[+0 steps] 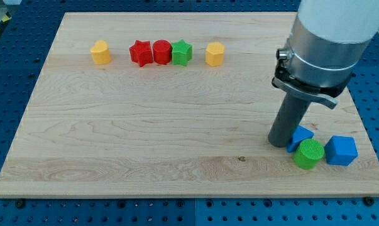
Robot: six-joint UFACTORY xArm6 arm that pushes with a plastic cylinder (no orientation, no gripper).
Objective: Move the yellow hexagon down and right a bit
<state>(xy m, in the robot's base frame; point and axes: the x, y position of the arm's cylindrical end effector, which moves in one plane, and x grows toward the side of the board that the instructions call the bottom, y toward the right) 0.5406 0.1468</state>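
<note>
The yellow hexagon (215,54) sits near the view's top, right of centre, at the right end of a row of blocks. My tip (279,144) rests on the board far below and to the right of it, at the lower right. The tip touches the left side of a small blue block (302,135). The hexagon stands apart from the green star (182,53) on its left.
In the top row, from the left, are a yellow block (101,53), a red star (140,53), a red cylinder (161,51) and the green star. A green cylinder (309,154) and a blue cube (341,150) lie by my tip near the wooden board's (145,138) lower right edge.
</note>
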